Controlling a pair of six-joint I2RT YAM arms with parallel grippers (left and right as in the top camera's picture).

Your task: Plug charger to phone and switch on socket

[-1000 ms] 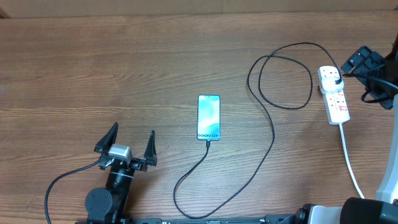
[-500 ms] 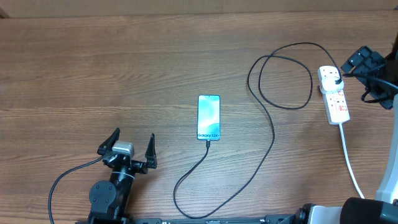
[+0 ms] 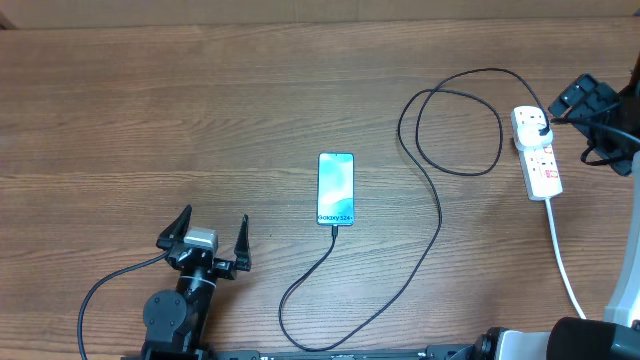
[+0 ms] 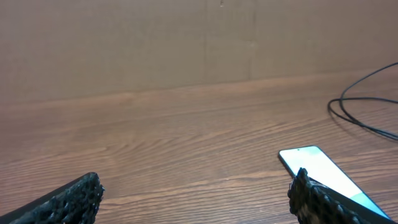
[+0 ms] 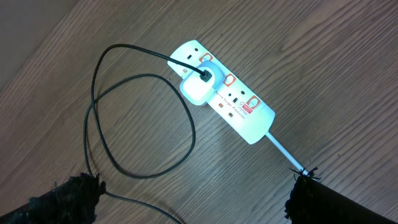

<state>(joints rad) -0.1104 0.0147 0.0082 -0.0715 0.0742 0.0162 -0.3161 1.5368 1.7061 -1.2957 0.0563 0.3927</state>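
The phone [image 3: 336, 188] lies flat mid-table, screen lit light blue; its top corner shows in the left wrist view [image 4: 323, 171]. The thin black charger cable [image 3: 437, 215] has its tip at the phone's near edge, loops across the table and ends at a plug [image 3: 541, 128] seated in the white power strip, the socket [image 3: 537, 152]. In the right wrist view the strip [image 5: 227, 96] carries a white adapter [image 5: 199, 87]. My left gripper [image 3: 207, 237] is open and empty, near-left of the phone. My right gripper [image 5: 193, 199] is open above the strip.
The strip's thick white cord [image 3: 565, 262] runs toward the near right edge. The black cable forms a loop [image 3: 450, 122] left of the strip. The wooden table [image 3: 180, 110] meets a brown wall at the back.
My left gripper drew back slightly toward the near edge a second ago, then stayed still. The right arm, phone and cable have not moved.
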